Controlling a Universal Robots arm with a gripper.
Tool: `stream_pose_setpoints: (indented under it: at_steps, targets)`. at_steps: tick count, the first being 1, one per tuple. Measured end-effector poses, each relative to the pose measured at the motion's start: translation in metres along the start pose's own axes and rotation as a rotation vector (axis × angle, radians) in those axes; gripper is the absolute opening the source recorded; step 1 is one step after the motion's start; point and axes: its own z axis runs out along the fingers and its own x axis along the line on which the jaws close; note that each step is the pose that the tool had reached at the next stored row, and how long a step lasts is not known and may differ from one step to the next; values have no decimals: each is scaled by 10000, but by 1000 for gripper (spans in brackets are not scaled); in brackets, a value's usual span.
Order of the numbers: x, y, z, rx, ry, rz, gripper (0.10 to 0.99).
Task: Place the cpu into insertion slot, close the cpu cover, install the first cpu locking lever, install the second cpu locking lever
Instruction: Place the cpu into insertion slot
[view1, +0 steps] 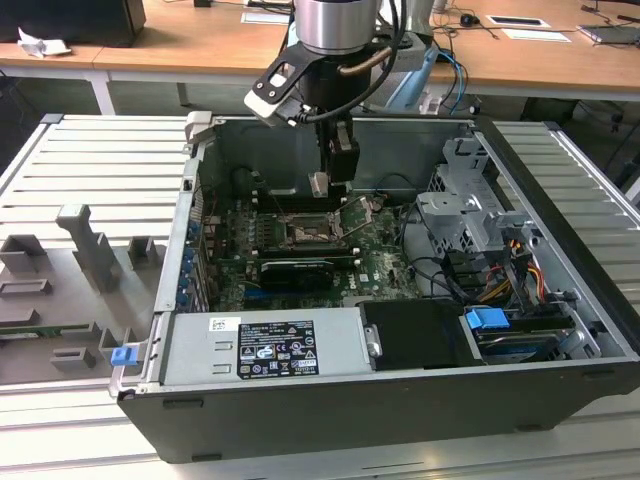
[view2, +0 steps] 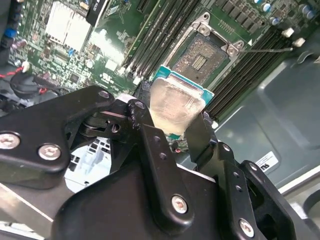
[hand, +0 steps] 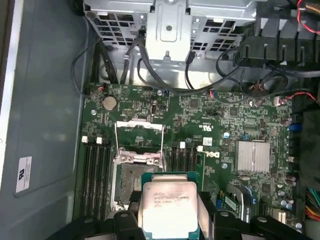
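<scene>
None of four steps done: gripper (view2: 172, 120) pinches the cpu (hand: 167, 205) over the empty insertion slot (hand: 131, 184); cpu cover (hand: 140, 123) stands open; seating, closing, locking all remain

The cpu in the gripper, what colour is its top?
The cpu top is pale silver, green-edged; clearest in the first wrist view.

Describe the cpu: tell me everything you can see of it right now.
The cpu is a small, flat square chip with a pale silvery metal top, faintly printed, on a green-edged base. The gripper clamps it by two opposite edges between its black fingers, with the metal top facing the wrist cameras. It hangs in the air over the green board, close to the uncovered insertion slot, and is not seated. Nothing but the fingers touches it.
</scene>
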Motion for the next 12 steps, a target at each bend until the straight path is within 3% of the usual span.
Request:
stream_pose_setpoints:
  at_steps: [6,12]
  targets:
    - [0,-3,28,-13,-59,680,525]
    - [0,-4,44,-18,-87,998,525]
